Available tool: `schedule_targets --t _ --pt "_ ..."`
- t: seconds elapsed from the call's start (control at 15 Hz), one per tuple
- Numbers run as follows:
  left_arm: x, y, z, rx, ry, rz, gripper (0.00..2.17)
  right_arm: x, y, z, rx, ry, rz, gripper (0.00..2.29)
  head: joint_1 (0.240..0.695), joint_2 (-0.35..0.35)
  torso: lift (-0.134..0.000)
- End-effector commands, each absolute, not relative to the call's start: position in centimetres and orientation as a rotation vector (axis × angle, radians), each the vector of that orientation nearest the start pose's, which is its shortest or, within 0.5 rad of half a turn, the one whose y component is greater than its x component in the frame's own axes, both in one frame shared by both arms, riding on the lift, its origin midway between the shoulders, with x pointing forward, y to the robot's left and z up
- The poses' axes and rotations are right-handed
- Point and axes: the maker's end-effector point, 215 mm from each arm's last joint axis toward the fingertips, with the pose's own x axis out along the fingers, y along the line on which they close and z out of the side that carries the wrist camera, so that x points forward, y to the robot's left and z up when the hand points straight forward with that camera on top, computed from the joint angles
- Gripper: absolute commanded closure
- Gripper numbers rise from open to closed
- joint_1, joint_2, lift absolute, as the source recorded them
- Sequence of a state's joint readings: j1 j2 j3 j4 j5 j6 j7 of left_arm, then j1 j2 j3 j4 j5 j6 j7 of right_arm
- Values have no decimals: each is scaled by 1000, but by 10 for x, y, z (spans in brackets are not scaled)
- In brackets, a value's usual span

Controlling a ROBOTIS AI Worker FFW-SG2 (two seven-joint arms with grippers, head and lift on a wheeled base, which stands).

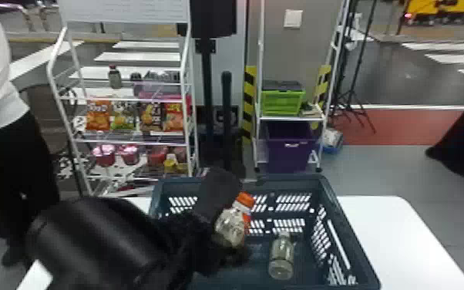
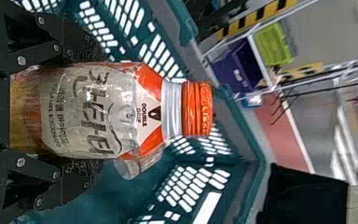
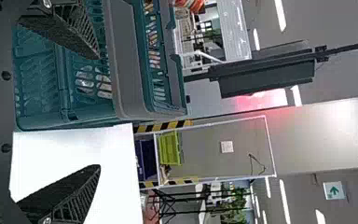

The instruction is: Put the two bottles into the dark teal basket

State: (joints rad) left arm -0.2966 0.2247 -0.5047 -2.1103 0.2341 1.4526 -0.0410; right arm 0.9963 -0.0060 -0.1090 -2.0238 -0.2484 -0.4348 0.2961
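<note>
- Head view, lower centre: orange-capped bottle [image 1: 231, 231] gripped by left hand [image 1: 230, 220], held over dark teal basket [image 1: 352, 231]. Clear bottle [image 1: 281, 256] already inside, seemingly on its side.
- Should be lowered well below the rim before release, and set down beside the clear bottle, not on top; otherwise it could roll or knock.
- Table [image 1: 397, 231]: white, smooth, rounded corner at lower right; basket placed on it.
- Room: white rack [image 1: 50, 67] with snack bags [image 1: 98, 115] at upper left; green crate [image 1: 283, 102] above purple bin [image 1: 289, 142] at upper centre-right; red floor strip [image 1: 389, 127] at right.
- Left wrist view: bottle body clamped between both fingers, cap end free. Grip judged firm; fingers should be parted slowly and evenly, then withdrawn straight so the bottle isn't dragged. Perforated basket walls seen around it; snagging to be avoided.
- Right wrist view: right hand [image 3: 97, 112] spread open, nothing held, near basket's outer side, white tabletop at lower left. Not needed for this step; best kept clear of the basket.
</note>
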Motion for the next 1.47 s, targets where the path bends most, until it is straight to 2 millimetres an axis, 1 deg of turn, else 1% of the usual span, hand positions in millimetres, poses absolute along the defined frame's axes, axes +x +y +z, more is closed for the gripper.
schedule_targets --t 0.0,0.07,0.27,0.33,0.4,0.47,0.53,0.6,0.73,0.87,1.07,1.13,1.2,1.33,1.4 --pt "490 37 -396 364 861 -558 2145 261 -249 -383 138 67 113 46 499 0 0" --pt "490 35 -409 370 897 -560 2145 258 -249 -382 134 60 112 46 499 0 0" --pt "495 26 -430 389 962 -556 2145 258 -249 -382 133 60 114 49 499 0 0" --pt "497 23 -431 391 965 -558 2145 259 -249 -381 132 57 114 49 499 0 0" --pt "499 22 -431 388 963 -557 2101 258 -250 -381 131 54 112 49 499 0 0" --pt "500 22 -431 388 960 -557 1787 257 -250 -382 131 54 112 49 499 0 0" --pt "502 22 -429 389 947 -555 950 256 -250 -383 130 56 111 49 499 0 0" --pt "503 25 -427 394 943 -548 36 257 -250 -384 131 57 111 49 499 0 0" --pt "505 31 -424 398 930 -534 -2 258 -250 -383 131 54 111 49 499 0 0" --pt "509 39 -405 384 868 -507 -2 259 -250 -382 131 51 111 49 499 0 0" --pt "525 68 -365 338 683 -388 -2 261 -249 -379 130 43 116 49 499 0 0" --pt "531 73 -336 295 555 -354 -1 261 -249 -377 130 40 118 49 499 0 0" --pt "530 83 -316 253 455 -317 -1 262 -248 -374 129 34 120 49 499 0 0" --pt "507 114 -296 215 377 -236 2 263 -248 -370 127 26 124 49 499 0 0" --pt "496 127 -277 179 290 -204 2 263 -248 -369 125 26 126 49 499 0 0"
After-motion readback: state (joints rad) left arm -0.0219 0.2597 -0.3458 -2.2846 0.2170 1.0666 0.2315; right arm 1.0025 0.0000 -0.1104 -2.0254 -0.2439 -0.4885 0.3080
